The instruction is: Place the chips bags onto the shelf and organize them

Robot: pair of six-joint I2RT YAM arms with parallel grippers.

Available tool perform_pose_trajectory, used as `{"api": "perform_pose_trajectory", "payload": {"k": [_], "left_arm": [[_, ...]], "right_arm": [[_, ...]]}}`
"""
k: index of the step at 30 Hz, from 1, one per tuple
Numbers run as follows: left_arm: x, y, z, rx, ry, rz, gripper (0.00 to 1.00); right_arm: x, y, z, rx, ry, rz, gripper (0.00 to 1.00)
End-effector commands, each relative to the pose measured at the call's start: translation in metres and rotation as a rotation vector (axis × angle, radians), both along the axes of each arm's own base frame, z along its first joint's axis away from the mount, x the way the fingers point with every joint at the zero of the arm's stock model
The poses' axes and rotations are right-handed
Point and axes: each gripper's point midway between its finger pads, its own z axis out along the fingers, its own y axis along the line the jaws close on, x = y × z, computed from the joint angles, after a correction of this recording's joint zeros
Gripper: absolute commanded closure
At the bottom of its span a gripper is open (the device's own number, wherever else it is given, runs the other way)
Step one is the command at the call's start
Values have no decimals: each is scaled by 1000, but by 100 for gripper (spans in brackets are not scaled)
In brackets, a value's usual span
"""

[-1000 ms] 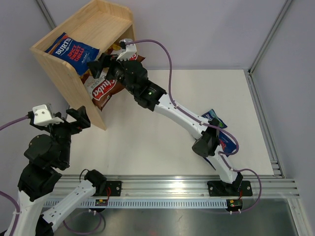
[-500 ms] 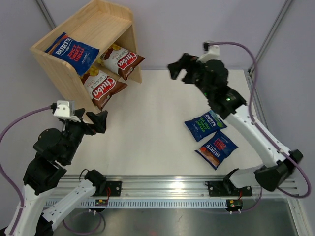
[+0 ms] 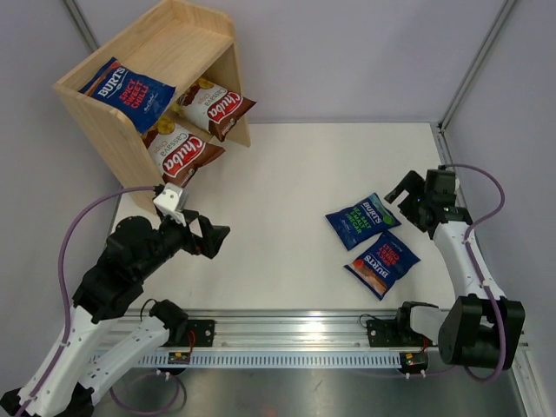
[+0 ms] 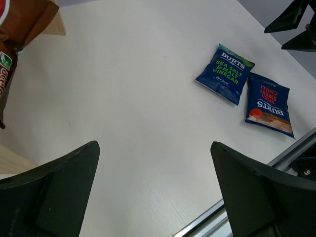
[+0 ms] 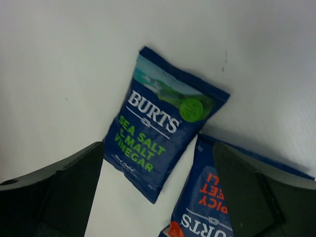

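Right pincer (image 3: 405, 202): spread wide, empty, near green-labelled blue Burts bag (image 5: 160, 143).
Left pincer (image 3: 208, 241): wide apart, empty.
Loose bags: that one and red-labelled blue Burts bag (image 3: 382, 262), well apart from light wooden two-tier shelf (image 3: 104, 130).
Risk: corners touching, perhaps overlapping; dragging the neighbour along, or slipping off flat glossy foil.

- Burts sea salt bag (image 5: 160, 140): printed dark blue, lettered green and white.
- Burts sweet chilli bag (image 4: 268, 103): dark blue, lettered red.
- Burts bag on shelf top (image 3: 129, 92): blue, lettered red.
- Near Chuba bag (image 3: 181, 155), far Chuba bag (image 3: 214, 106): brown-and-white, logo printed red.
- Shelf (image 3: 187, 43): light natural wood.
- Table (image 3: 287, 174): white.
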Motion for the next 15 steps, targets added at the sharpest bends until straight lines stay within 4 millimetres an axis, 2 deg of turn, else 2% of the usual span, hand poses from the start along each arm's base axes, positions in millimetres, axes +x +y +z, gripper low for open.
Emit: {"api": "perform_pose_trajectory", "payload": {"k": [1,2,3,5,6,8,9,10,15], "left_arm": [[-5,-5,-4,-26,-1,-34,1],[-4,-5,-10,-21,8,-30,1],[-4,-4,-11,-22,11,-24,1],[-4,-4,-11,-24,13,-22,1],[-4,-4,-13,-24,16,-21,1],[-5,-4,-11,-27,13,-23,1],[-5,-3,-12,-26,14,-21,1],[-5,-4,-12,-26,12,-23,1],[-4,-3,-13,-26,12,-17,1]], "right_arm": [[-8,-1,-16,59,-22,-93,1],[-12,-7,-20,65,-28,-156,1],[-22,-10,-34,65,-21,-187,1],[-19,-6,-37,104,-60,-193,5],[-22,-4,-49,115,-40,-191,8],[-15,0,-50,135,-69,-181,14],[-15,10,-58,167,-60,-128,18],[-6,12,-53,176,-104,-107,24],[2,16,-71,194,-41,-95,28]]}}
